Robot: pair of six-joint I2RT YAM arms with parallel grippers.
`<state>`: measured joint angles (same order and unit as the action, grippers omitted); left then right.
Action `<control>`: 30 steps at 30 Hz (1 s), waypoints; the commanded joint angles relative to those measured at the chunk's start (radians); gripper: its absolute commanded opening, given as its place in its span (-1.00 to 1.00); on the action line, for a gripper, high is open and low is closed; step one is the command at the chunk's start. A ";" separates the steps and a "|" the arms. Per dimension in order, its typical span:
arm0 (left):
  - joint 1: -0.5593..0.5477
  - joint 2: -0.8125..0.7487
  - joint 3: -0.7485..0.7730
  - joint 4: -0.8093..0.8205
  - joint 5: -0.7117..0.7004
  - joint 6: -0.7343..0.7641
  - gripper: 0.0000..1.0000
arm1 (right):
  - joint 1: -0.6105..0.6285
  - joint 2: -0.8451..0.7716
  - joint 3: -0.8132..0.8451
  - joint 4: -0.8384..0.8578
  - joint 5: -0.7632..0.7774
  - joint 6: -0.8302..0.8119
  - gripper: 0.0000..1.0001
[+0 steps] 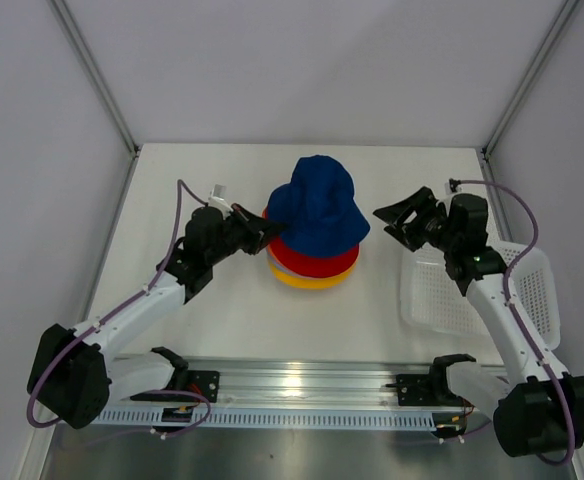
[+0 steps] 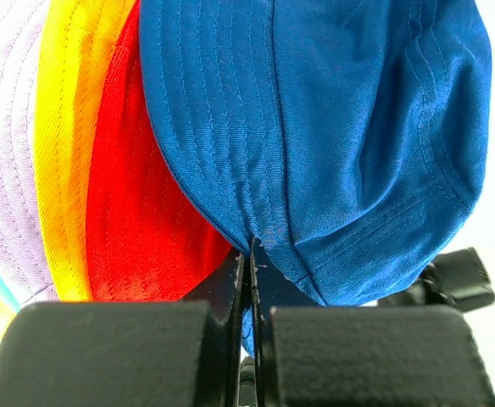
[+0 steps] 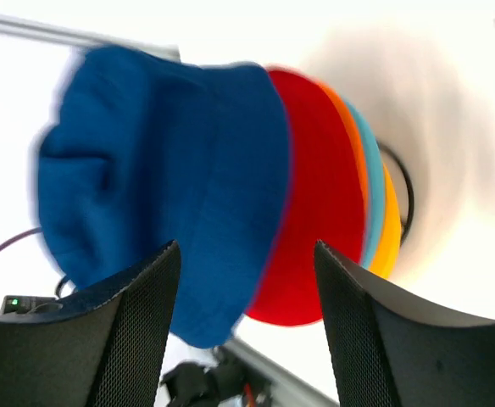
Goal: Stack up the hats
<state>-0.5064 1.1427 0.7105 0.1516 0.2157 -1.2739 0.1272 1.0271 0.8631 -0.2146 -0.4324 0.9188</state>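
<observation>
A navy blue hat [image 1: 317, 205] sits on top of a stack of hats in the middle of the table, over the red hat [image 1: 317, 262] and the yellow hat [image 1: 307, 281]. My left gripper [image 1: 267, 228] is shut on the navy hat's brim [image 2: 256, 233] at the stack's left side. The left wrist view also shows the red [image 2: 137, 229], orange [image 2: 65, 161] and lavender [image 2: 6, 144] brims. My right gripper [image 1: 397, 222] is open and empty, just right of the stack. In the right wrist view the navy hat [image 3: 171, 186], red hat [image 3: 315, 212] and teal brim [image 3: 371, 186] lie between and beyond its fingers.
A white mesh basket [image 1: 482, 290] lies at the right, under the right arm. A thin black wire ring [image 3: 404, 191] shows behind the stack. A metal rail [image 1: 292, 385] runs along the near edge.
</observation>
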 commanded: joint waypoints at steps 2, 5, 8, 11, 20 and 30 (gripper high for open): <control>-0.021 0.018 0.023 -0.021 0.021 0.065 -0.99 | 0.038 0.042 -0.096 0.107 -0.037 0.147 0.36; -0.026 0.029 0.026 -0.021 0.025 0.074 -0.99 | 0.048 0.037 -0.168 0.193 -0.045 0.245 0.38; -0.030 0.034 0.027 -0.021 0.025 0.085 -0.99 | 0.052 0.024 -0.237 0.309 -0.022 0.354 0.37; -0.030 0.038 0.026 -0.038 0.028 0.096 -0.99 | 0.080 0.004 -0.260 0.371 0.052 0.434 0.37; -0.030 0.032 0.015 -0.052 0.033 0.126 -0.99 | 0.173 -0.065 -0.279 0.437 0.343 0.471 0.32; -0.030 0.040 0.009 -0.060 0.054 0.139 -0.99 | 0.198 0.083 -0.302 0.569 0.340 0.502 0.29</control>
<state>-0.5190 1.1660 0.7155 0.1551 0.2310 -1.1881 0.3145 1.0836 0.5732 0.2630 -0.1349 1.3853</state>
